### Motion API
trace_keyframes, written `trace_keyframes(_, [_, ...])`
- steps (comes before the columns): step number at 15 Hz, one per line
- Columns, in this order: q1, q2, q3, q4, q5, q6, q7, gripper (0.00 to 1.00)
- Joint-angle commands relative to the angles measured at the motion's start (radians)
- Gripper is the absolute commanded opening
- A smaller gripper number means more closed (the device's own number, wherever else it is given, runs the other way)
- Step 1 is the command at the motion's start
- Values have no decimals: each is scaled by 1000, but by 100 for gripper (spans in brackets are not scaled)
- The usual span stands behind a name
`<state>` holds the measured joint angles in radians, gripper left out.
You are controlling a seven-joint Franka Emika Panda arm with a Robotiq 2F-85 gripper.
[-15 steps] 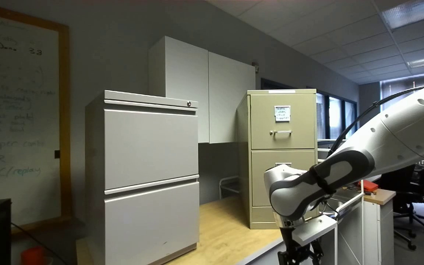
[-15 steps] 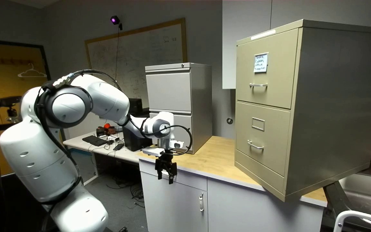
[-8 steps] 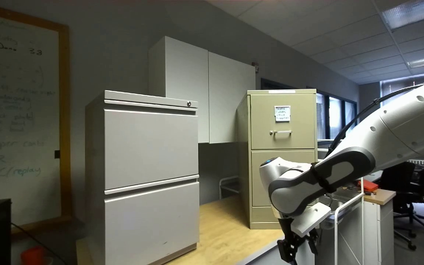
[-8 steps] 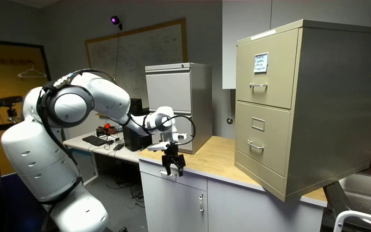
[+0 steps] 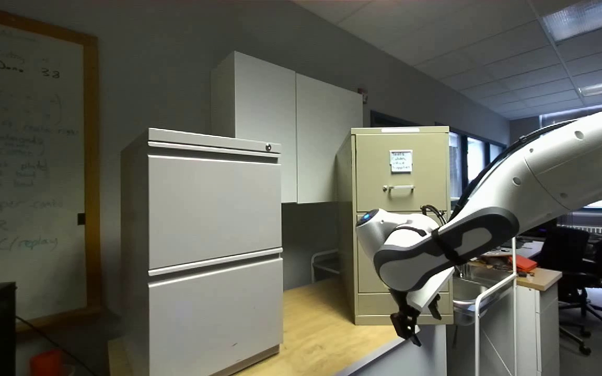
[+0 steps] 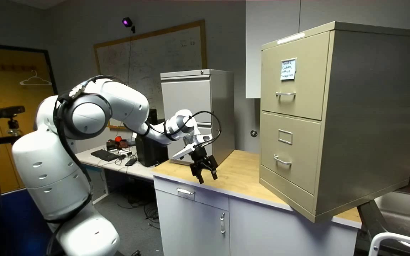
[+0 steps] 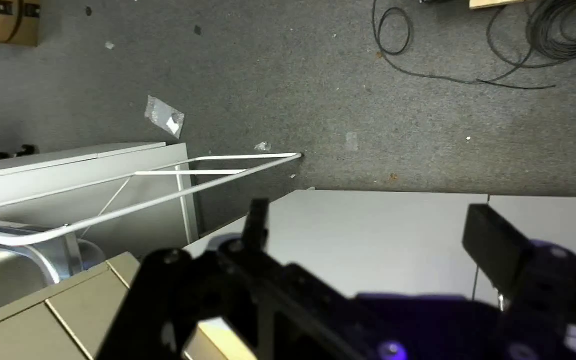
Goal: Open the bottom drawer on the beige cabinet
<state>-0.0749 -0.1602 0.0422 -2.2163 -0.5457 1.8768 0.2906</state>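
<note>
The beige cabinet point(image 6: 372, 113) stands at the right in an exterior view; it also shows behind the arm in an exterior view point(image 5: 347, 235) and at the lower left of the wrist view point(image 7: 18, 330). Its bottom drawer point(image 6: 297, 149) is shut, with a silver bar handle point(image 6: 282, 161) below an empty label holder. In an exterior view the arm hides much of the bottom drawer point(image 5: 370, 266), including its handle. My gripper point(image 6: 208, 179) is open and empty, tilted down, apart from the drawer and in front of the counter's edge. It also shows in an exterior view point(image 5: 426, 329) and the wrist view point(image 7: 368, 215).
A pale grey cabinet point(image 5: 215, 209) stands on the wooden counter point(image 6: 240, 170), behind my gripper. White lower cupboards point(image 6: 194, 220) with protruding handles are below. A white metal frame point(image 7: 133, 205) and a sink point(image 6: 400, 209) lie beyond the beige cabinet.
My gripper has risen and moved toward the beige cabinet. It has tilted so its fingers point more toward that cabinet. The drawers have not moved.
</note>
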Motion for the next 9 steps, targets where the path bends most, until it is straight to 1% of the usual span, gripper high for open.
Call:
trace_keyframes(1, [2, 72, -17, 94, -41, -51, 2, 100])
trace_keyframes(9, [-1, 157, -73, 247, -73, -41, -11, 100])
